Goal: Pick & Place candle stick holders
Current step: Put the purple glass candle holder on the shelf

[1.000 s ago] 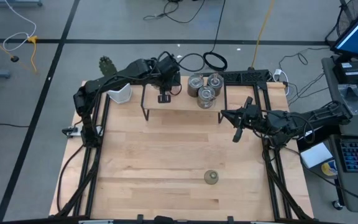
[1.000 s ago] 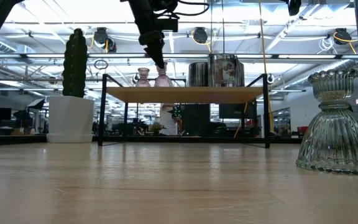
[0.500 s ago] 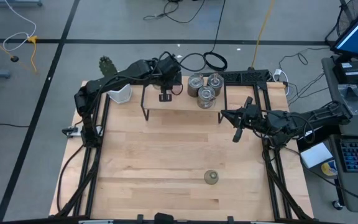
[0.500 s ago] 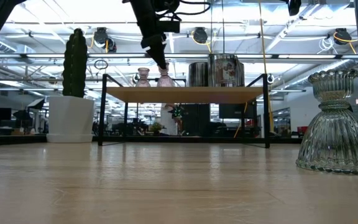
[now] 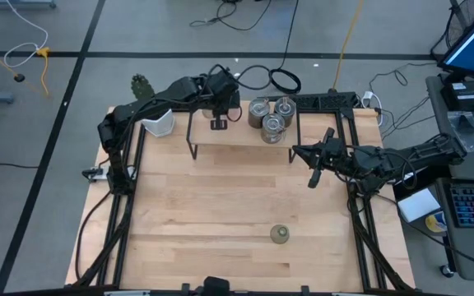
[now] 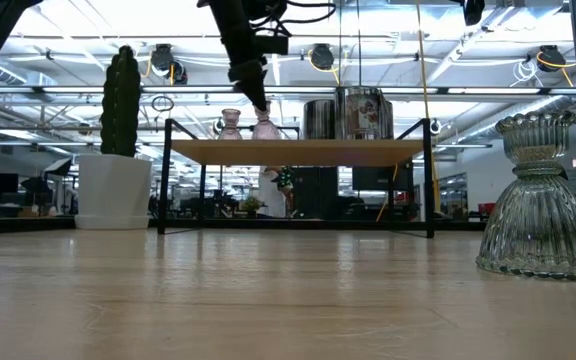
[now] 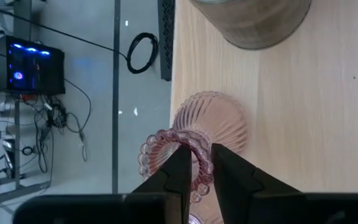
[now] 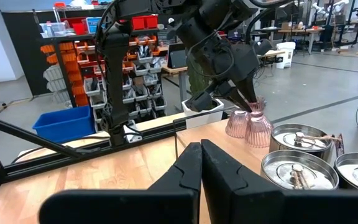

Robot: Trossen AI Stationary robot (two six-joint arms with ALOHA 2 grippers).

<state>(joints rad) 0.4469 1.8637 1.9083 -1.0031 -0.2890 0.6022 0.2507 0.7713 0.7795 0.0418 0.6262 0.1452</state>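
Two pinkish glass holders stand on a raised wooden shelf (image 6: 298,151) at the table's far side. My left gripper (image 5: 218,124) is part open at the right one's rim; the other (image 6: 230,123) stands just beside it. Three silvery cylinders (image 5: 271,117) stand on the same shelf, to the right. The olive-green holder (image 5: 280,235) stands on its base on the table near the front edge and shows large in the low view (image 6: 538,195). My right gripper (image 5: 312,178) is shut and empty, above the table's right side. My left gripper has the beaded rim (image 7: 199,151) of the pink holder between its two fingers, one finger inside the mouth and one outside. The fingers come from above, pointing down. The holder is upright, its ribbed base (image 7: 224,121) on or just over the shelf; which, I cannot tell.
A cactus in a white pot (image 5: 156,122) stands at the far left beside the shelf. The shelf stands on thin black legs (image 6: 165,180). Bare wooden tabletop (image 5: 220,205) lies between the shelf and the green holder. Cables lie on the floor behind the table.
My left gripper has shifted a little toward the table's far edge over the shelf with the pink holder, which stays upright.
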